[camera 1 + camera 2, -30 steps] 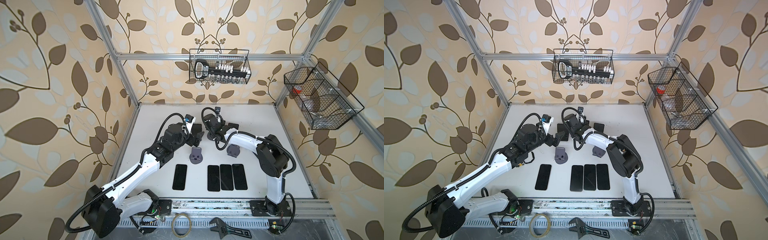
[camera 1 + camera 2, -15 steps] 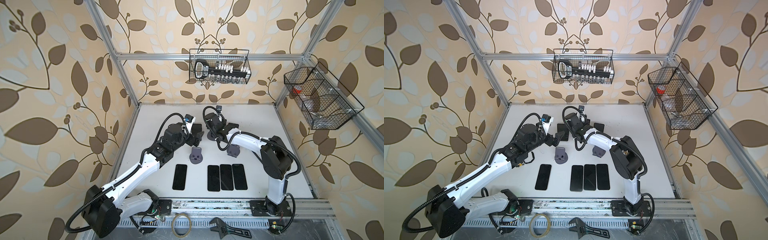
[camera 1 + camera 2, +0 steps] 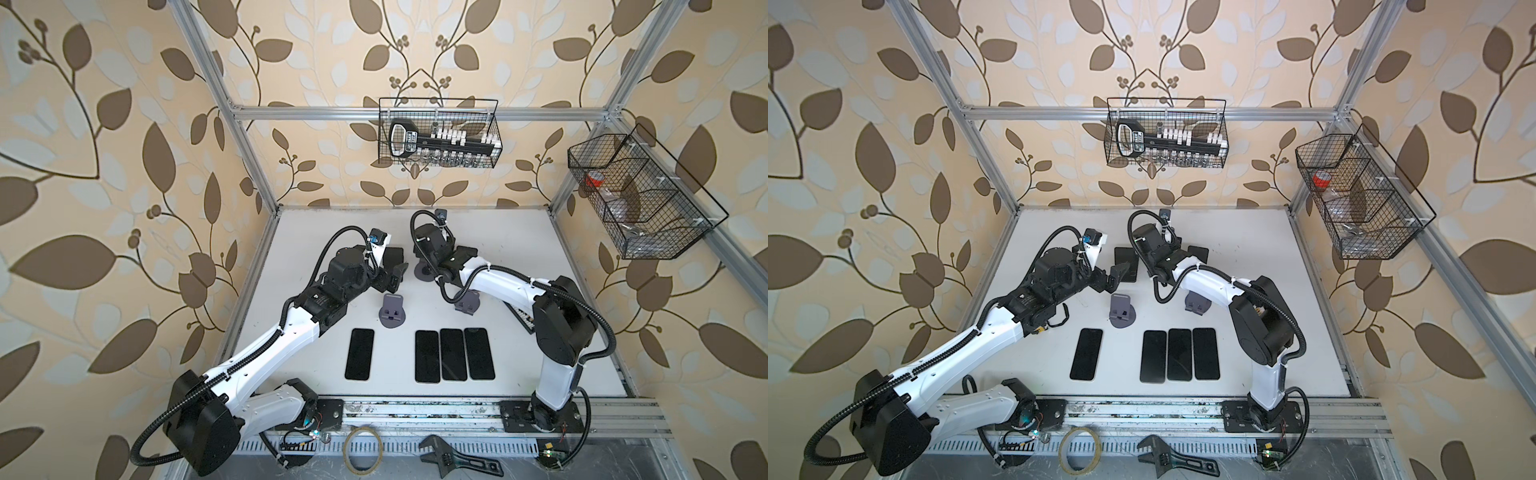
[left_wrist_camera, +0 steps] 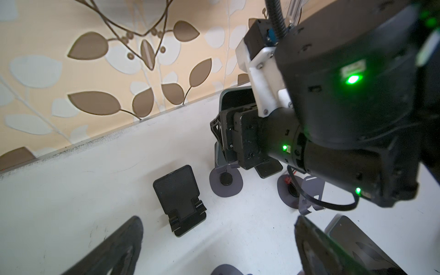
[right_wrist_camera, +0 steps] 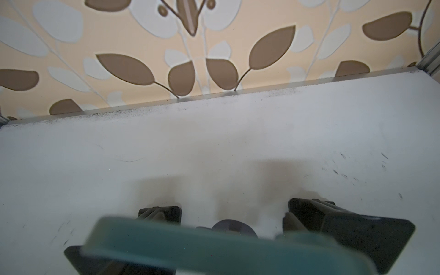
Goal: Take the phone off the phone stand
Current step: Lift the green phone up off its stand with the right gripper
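My right gripper is shut on the phone, a dark slab with a teal-grey rim that lies across its fingers. In the left wrist view the same phone stands upright in the right gripper, its lower end close over the round grey base of the phone stand; whether they touch I cannot tell. In a top view the right gripper hides the phone, and the phone stand shows beneath. My left gripper is open and empty, just left of that stand.
A folding black stand sits by my left gripper. Two more grey stands stand mid-table. Several phones lie flat in a row near the front. Wire baskets hang on the walls.
The right arm's elbow has drifted slightly right and forward while its gripper stays over the stand with the phone. The left arm has not moved.
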Controlling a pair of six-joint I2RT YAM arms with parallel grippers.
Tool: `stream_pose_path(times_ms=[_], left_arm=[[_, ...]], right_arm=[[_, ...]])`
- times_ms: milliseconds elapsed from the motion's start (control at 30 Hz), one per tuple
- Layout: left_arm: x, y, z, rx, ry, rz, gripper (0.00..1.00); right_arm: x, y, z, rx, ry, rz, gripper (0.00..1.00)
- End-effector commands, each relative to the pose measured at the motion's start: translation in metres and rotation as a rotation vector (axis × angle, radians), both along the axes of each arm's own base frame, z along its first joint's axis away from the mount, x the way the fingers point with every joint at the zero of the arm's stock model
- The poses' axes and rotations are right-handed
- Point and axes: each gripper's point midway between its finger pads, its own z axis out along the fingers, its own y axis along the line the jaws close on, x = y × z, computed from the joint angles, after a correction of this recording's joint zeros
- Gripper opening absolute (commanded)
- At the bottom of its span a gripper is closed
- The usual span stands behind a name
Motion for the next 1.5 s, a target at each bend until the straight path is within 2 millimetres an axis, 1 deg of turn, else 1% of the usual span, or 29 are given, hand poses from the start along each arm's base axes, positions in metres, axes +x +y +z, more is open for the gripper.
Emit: stream_pose_path(times_ms=[0, 67, 133, 467, 633, 967, 1200, 1367, 1467], left_arm=[[-0.005, 0.001, 0.009, -0.004, -0.034, -0.006, 0.99], [-0.005, 0.002, 0.009, -0.002, -0.036, -0.005, 0.99], [-0.005, 0.003, 0.011, -0.003, -0.042, -0.002, 0.99], [-0.006, 0.005, 0.012, -0.005, -0.048, 0.009, 0.99], [-0.007, 0.007, 0.014, -0.004, -0.054, 0.015, 0.99], [-0.012, 0.011, 0.022, -0.014, -0.078, 0.021, 0.99], [-0.016, 0.015, 0.029, -0.017, -0.091, 0.022, 0.99], [-0.024, 0.017, 0.033, -0.019, -0.09, 0.009, 0.99], [-0.032, 0.017, 0.029, 0.004, -0.068, -0.02, 0.99]], right_arm=[[-0.006, 0.0, 0.022, 0.039, -0.032, 0.016, 0.71], [-0.009, 0.0, 0.024, 0.042, -0.025, 0.024, 0.71], [-0.016, 0.008, 0.026, 0.044, -0.023, 0.046, 0.71], [-0.027, 0.009, 0.034, 0.074, -0.011, 0.075, 0.71], [-0.037, 0.01, 0.038, 0.092, -0.001, 0.096, 0.7], [-0.067, 0.009, 0.045, 0.145, 0.016, 0.141, 0.7], [-0.085, 0.018, 0.045, 0.181, 0.066, 0.195, 0.69], [-0.104, 0.023, 0.05, 0.2, 0.058, 0.212, 0.69], [-0.115, 0.026, 0.052, 0.209, 0.067, 0.23, 0.69]])
